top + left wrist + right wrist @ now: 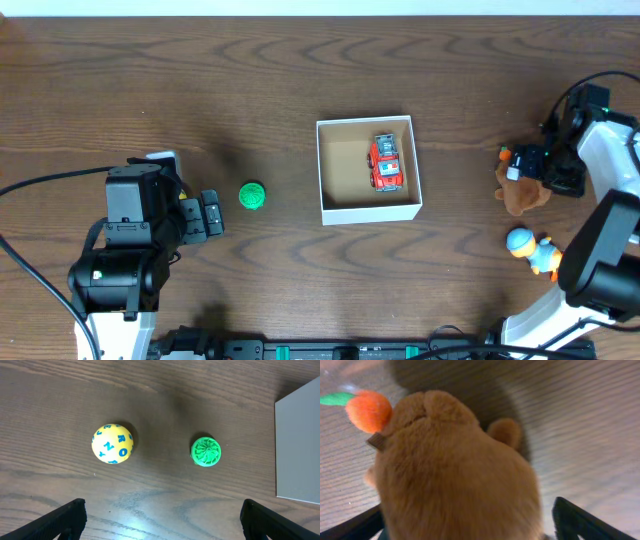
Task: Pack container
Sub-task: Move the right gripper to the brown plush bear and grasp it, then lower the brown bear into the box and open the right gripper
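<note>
The container (pixel 368 210), a square white-walled box with a tan inside, sits mid-table and holds a red toy car (pixel 386 163). Its white wall also shows in the left wrist view (pixel 300 445). A green ball (pixel 252 196) lies left of it. My left gripper (pixel 212 215) is open and empty, just left of the green ball (pixel 206 451). A yellow ball with blue letters (pixel 112 443) shows fully only in the left wrist view. My right gripper (pixel 540 172) is open, its fingers either side of a brown plush (pixel 520 197) with an orange carrot (pixel 368 410).
A blue and orange duck toy (pixel 532 250) lies near the right arm's base, in front of the plush. The left arm's body (pixel 130 240) covers the table's front left. Cables run along both sides.
</note>
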{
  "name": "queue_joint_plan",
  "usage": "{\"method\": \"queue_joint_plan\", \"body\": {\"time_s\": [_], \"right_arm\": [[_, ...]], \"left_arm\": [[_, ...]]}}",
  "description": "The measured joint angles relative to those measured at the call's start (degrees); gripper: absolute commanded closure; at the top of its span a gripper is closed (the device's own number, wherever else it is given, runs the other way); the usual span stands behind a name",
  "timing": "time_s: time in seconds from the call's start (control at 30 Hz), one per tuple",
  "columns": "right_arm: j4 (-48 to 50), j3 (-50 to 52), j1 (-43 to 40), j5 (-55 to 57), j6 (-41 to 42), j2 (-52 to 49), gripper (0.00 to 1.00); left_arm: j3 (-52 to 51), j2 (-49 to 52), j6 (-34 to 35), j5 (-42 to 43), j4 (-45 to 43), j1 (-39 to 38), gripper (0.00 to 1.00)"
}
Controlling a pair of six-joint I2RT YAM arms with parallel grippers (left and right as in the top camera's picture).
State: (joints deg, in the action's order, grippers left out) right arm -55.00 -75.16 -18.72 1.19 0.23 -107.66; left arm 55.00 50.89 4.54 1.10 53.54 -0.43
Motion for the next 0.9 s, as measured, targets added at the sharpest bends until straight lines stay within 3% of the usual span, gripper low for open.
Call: {"method": "queue_joint_plan", "body": {"time_s": [0.13,0.2,0.43,0.57,0.67,0.9], "right_arm": [[0.0,0.0,0.9,-1.4,-0.7,-1.4,0.68],[0.0,-0.1,1.3,-1.7,-1.0,-1.3,0.8],[-4.0,-0.8,3.8,-1.5,-0.7,0.4,0.78],[-5.9,-4.0,7.7,-1.4,-0.7,6.5,0.81],[-4.4,-8.7,13.0,-1.4,-0.2,14.4,0.91],[1.0,-13.1,29.8,-2.3,8.9,29.9,0.91]], "left_arm": [[0.0,0.0,0.0,0.0,0.0,0.0,0.02],[0.0,0.0,0.0,0.0,0.0,0.0,0.02],[0.0,0.0,0.0,0.0,0.0,0.0,0.02],[0.0,0.0,0.0,0.0,0.0,0.0,0.02],[0.0,0.0,0.0,0.0,0.0,0.0,0.02],[0.0,0.0,0.0,0.0,0.0,0.0,0.02]]}}
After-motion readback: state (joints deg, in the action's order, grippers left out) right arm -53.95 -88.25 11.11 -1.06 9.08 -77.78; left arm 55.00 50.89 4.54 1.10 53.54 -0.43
